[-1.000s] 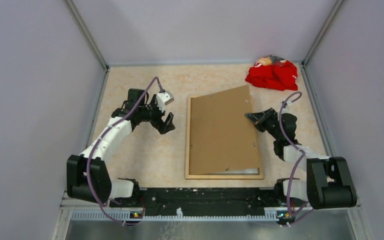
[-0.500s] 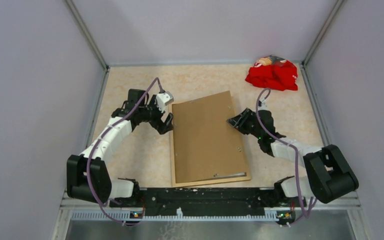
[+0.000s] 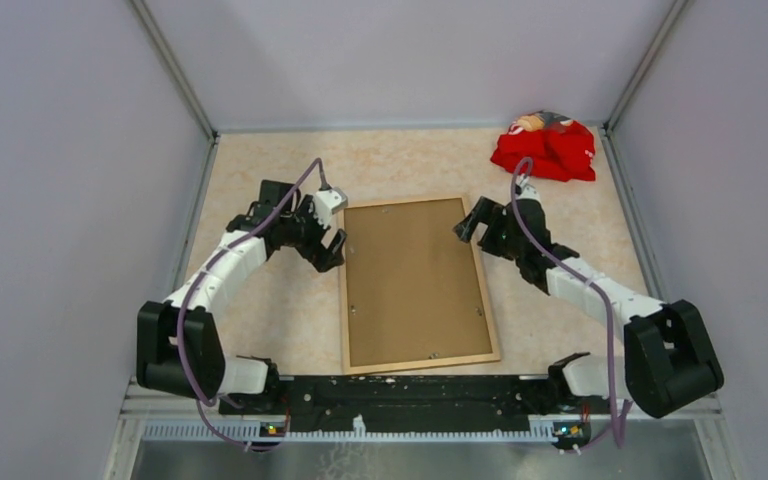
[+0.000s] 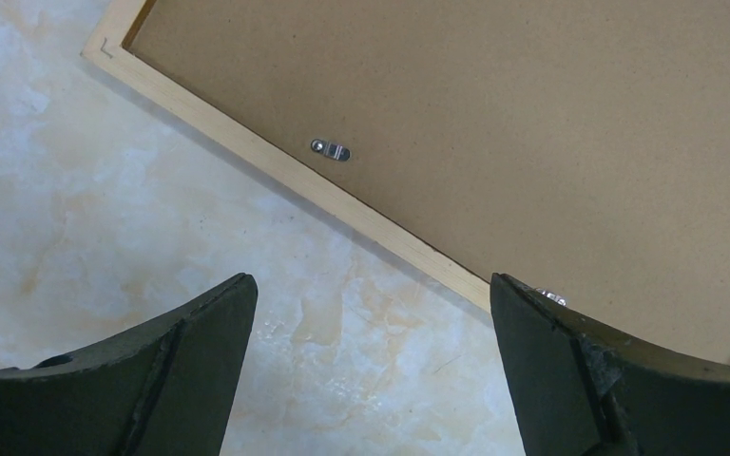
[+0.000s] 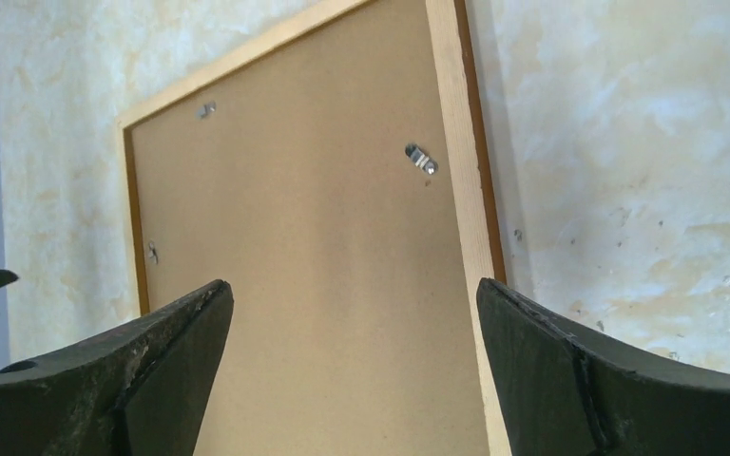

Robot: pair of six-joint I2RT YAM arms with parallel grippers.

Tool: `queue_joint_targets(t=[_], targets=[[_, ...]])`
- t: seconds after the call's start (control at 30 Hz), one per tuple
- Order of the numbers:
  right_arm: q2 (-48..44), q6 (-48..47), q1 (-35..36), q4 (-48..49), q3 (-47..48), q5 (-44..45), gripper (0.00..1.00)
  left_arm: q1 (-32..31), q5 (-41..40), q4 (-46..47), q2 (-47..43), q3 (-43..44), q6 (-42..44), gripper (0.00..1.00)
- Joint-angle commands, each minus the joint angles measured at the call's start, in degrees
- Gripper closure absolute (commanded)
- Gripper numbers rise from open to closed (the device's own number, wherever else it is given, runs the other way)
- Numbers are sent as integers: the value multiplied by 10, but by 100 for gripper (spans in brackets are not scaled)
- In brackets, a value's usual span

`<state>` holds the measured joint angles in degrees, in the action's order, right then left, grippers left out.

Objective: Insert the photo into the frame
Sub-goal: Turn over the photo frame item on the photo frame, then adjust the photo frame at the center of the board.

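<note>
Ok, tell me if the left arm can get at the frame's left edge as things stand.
Probably yes: the left hand is open right beside the frame, with nothing lying between.

Top view high, looking down, wrist views close — all share the frame (image 4: 247,139)

Backing board (image 3: 415,280) now flat in frame (image 3: 343,290)

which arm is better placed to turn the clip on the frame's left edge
Left, probably. The left gripper, open, hovers beside the frame's left edge with that clip just ahead of it; the right gripper is by the opposite edge.
</note>
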<state>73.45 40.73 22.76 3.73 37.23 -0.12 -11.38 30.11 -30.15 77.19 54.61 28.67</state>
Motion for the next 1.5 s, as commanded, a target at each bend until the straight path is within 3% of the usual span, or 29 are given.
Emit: queue_joint_targets(t=[0.0,0.1,0.17,0.3,0.6,0.77,1.0,1.37,1.47], targets=[[-46,-41,14,-49,28,29,2,0,-20,5,20,2,3,2],[-61,-40,44,-43,30,24,8,0,-31,8,37,-8,3,2],[-70,-27,71,-3,13,9,19,1,-36,13,48,-15,3,2],[-63,3,149,109,-31,3,27,7,-17,12,75,-17,-20,6],[86,-12,335,256,-10,13,37,10,36,-11,145,-20,-58,26],[186,5,363,362,-4,-26,41,11,52,-12,186,-8,-60,40],[257,-11,384,405,19,-28,43,11,55,-3,242,25,-66,66],[291,-53,384,433,34,11,44,10,66,4,349,167,-105,80],[295,-53,382,436,36,18,44,10,74,-22,352,199,-102,79]])
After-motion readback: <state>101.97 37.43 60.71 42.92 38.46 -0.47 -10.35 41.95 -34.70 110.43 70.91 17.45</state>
